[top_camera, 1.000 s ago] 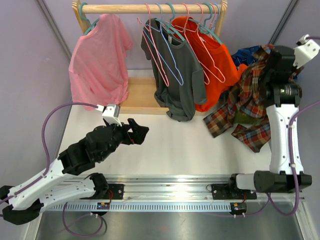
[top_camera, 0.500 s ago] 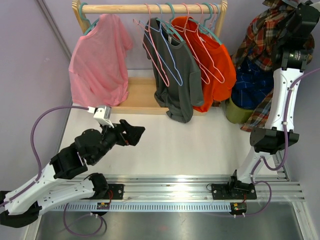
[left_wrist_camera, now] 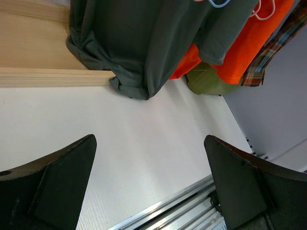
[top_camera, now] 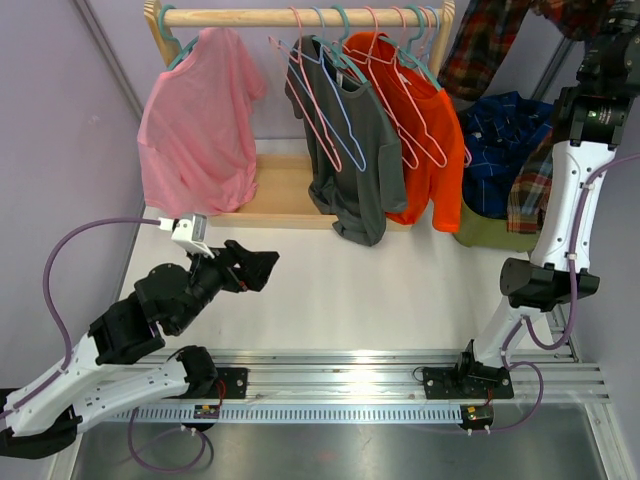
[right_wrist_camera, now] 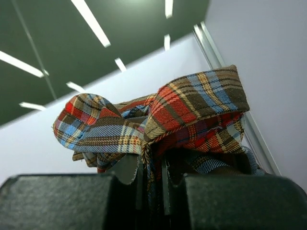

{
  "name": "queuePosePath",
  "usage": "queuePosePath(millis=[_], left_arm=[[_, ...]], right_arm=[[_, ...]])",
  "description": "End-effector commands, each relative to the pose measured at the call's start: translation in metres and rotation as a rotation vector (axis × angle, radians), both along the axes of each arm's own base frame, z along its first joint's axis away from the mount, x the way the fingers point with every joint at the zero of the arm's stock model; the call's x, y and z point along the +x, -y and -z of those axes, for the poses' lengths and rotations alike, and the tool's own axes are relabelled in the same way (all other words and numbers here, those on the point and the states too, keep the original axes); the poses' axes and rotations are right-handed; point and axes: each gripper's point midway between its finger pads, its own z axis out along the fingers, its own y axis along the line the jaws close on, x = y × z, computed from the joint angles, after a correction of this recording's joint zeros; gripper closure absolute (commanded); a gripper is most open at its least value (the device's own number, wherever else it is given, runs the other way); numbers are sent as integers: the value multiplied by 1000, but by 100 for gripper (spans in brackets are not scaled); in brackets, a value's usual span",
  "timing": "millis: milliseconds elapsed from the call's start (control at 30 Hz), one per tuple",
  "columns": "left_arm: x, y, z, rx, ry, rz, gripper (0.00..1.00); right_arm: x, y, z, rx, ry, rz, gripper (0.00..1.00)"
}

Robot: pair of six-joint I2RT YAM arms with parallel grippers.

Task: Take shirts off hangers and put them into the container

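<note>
Right hand (right_wrist_camera: 151, 168) pinching plaid shirt (right_wrist_camera: 192, 110) high, seemingly above edge of container (top_camera: 490, 232)

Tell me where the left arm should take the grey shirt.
Probably the grey shirt at its bunched bottom hem, approached low from the near side across the table. There the cloth is folded thick and sticks out past the wooden base with nothing in front; up at the shoulders, empty hangers crowd it.

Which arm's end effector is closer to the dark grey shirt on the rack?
Left. The left end effector is open over the table, just in front of the grey shirt; the right end effector is high at the far right, shut on a plaid shirt.
</note>
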Motion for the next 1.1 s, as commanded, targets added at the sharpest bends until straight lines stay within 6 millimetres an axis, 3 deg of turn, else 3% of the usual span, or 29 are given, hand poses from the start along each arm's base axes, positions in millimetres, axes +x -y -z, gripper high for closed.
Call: queuePosePath(millis=[0, 33, 67, 200, 233, 300, 333, 400, 433, 500, 533, 600, 633, 700, 800, 833, 867, 933, 967, 1033, 1067], left_arm=[[2, -9, -21, -30, 38, -35, 1], [2, -9, -23, -33, 40, -37, 1], [2, -10, -22, -31, 36, -39, 1], [1, -13, -24, -55, 36, -47, 1], [0, -13, -24, -59, 35, -47, 1], [0, -14, -23, -59, 29, -48, 1], [-1, -15, -21, -55, 22, -47, 1], [-1, -16, -18, -50, 16, -51, 1], [-2, -17, -17, -53, 14, -54, 1], [-2, -19, -15, -59, 15, -58, 1], [-3, -19, -15, -68, 15, -57, 1], [-2, -18, -10, -65, 12, -57, 1], [-2, -17, -9, -68, 14, -57, 1], [0, -13, -6, -55, 8, -51, 1], [2, -7, -5, -39, 5, -41, 1], [2, -5, -6, -38, 11, -33, 1], [2, -2, -7, -36, 8, -26, 1], [3, 2, -6, -29, 5, -18, 1], [3, 2, -5, -27, 3, -17, 1], [3, 3, -3, -28, -1, -13, 1], [2, 2, -2, -28, -3, -13, 1]], right_arm=[[-119, -15, -82, -72, 408, 48, 100], [-130, -15, -89, -82, 437, 78, 100], [-130, -12, -89, -78, 437, 98, 100], [-91, 0, -67, -75, 348, 148, 100], [-65, 7, -47, -64, 277, 160, 100], [-42, 15, -25, -52, 223, 179, 100], [-14, 21, 3, -48, 145, 190, 100], [8, 31, 31, -30, 65, 224, 100], [32, 40, 64, -16, -20, 246, 100], [45, 59, 100, 46, -96, 323, 100], [64, 68, 137, 59, -186, 353, 100], [79, 79, 179, 77, -295, 406, 100], [91, 83, 215, 91, -381, 412, 100], [99, 89, 274, 133, -520, 424, 100], [99, 93, 341, 218, -649, 425, 100], [102, 93, 353, 232, -678, 417, 100], [107, 91, 384, 237, -801, 408, 100], [122, 91, 417, 291, -912, 389, 100], [120, 88, 453, 302, -1067, 382, 100], [135, 83, 479, 323, -1152, 341, 100], [135, 79, 506, 340, -1239, 324, 100]])
